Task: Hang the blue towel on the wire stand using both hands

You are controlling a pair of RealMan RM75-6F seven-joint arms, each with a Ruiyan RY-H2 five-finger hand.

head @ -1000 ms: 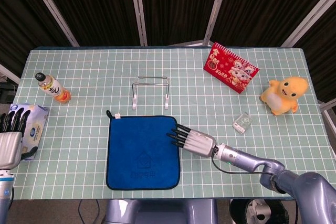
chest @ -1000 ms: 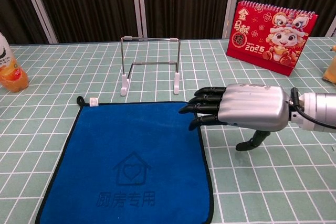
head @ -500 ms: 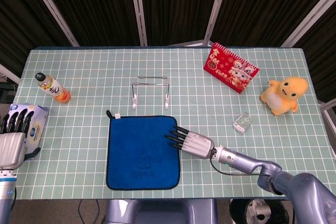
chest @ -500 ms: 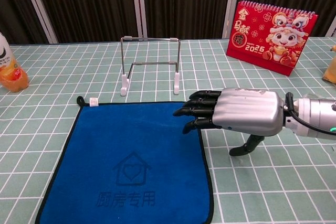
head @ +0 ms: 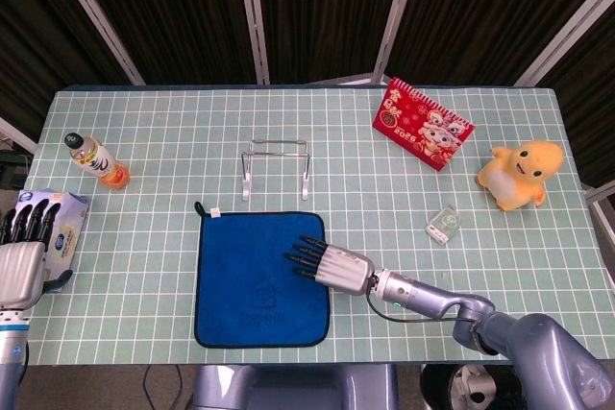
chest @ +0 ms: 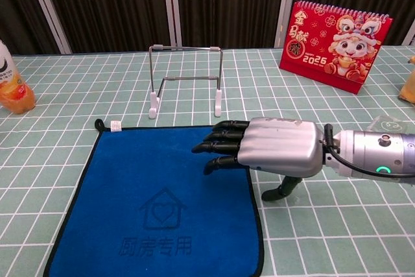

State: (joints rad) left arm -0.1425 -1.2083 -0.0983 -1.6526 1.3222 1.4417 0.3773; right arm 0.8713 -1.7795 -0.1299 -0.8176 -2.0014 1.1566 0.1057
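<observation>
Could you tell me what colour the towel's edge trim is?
Black, around the blue towel; the chest view shows it best.

Table (head: 173, 122) bears towel (head: 245, 285), stand (head: 276, 166), calendar (head: 421, 123), bottle (head: 94, 159).

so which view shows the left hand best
The head view: the left hand shows at the table's left edge, by a white packet, fingers extended, holding nothing. The chest view does not show it at all.
</observation>
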